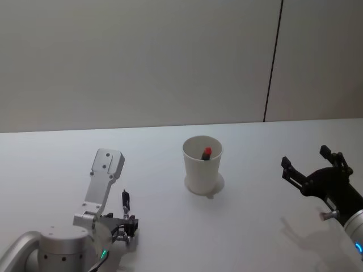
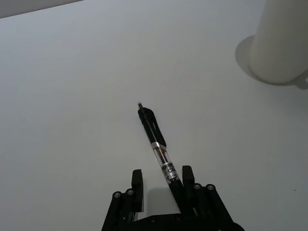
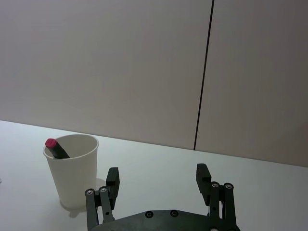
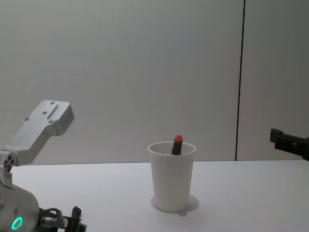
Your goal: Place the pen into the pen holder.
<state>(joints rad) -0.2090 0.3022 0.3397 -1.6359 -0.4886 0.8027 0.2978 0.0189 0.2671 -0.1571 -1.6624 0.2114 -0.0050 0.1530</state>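
Because the left gripper's (image 2: 162,172) spread fingers straddle the black pen (image 2: 159,149) off-centre, left of the paper cup (image 1: 202,164), centre before closing; the right gripper (image 1: 305,157) idles, fingers apart, right of the cup.

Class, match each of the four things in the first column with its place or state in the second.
Column one
1. cup
2. red-capped pen
3. black pen
4. right tool

Column two
A. open, to the right of the cup
B. one end in the gap of the open left tool
C. upright on the table
D. inside the cup

Pairs: 1-C, 2-D, 3-B, 4-A
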